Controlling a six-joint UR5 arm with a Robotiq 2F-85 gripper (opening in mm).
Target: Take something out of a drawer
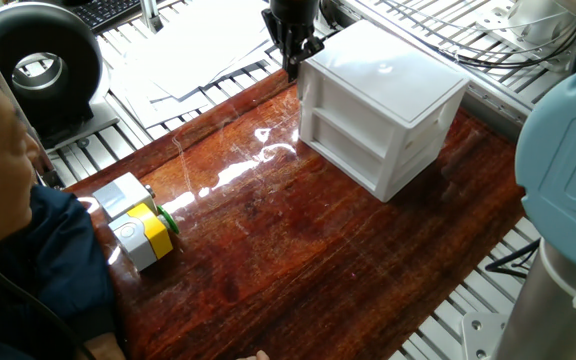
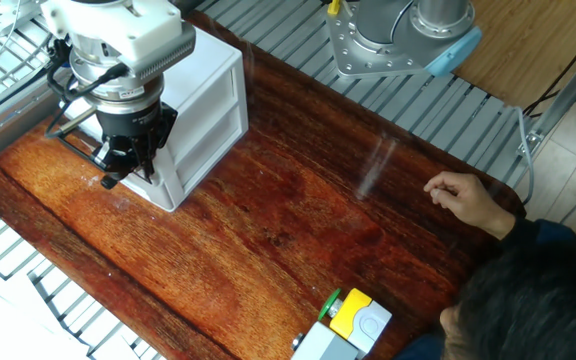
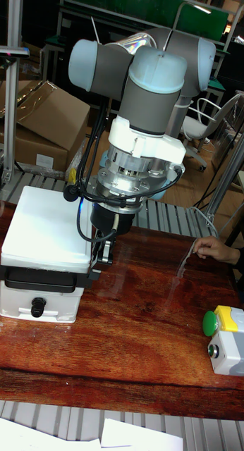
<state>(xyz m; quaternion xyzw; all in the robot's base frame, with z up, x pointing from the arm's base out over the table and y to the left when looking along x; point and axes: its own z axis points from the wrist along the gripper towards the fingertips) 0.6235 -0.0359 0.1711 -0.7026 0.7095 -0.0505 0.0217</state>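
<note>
The white two-tier cabinet (image 1: pixel 383 105) (image 2: pixel 203 115) (image 3: pixel 44 239) stands at the far end of the wooden table. Both tiers look pushed in, so the drawer's inside and the something are hidden. A black handle bar (image 3: pixel 41 279) (image 2: pixel 76 143) runs across the cabinet's end face, above a small black knob (image 3: pixel 39 306). My gripper (image 1: pixel 290 62) (image 2: pixel 116 170) (image 3: pixel 101 259) hangs at that end. Its fingers are close together on the bar's corner.
A grey-and-yellow block with a green knob (image 1: pixel 140 225) (image 2: pixel 353 318) (image 3: pixel 228 338) sits near a seated person. The person's hand (image 2: pixel 456 193) (image 3: pixel 210 248) rests on the table edge. A black round device (image 1: pixel 38 65) and papers lie beyond the table.
</note>
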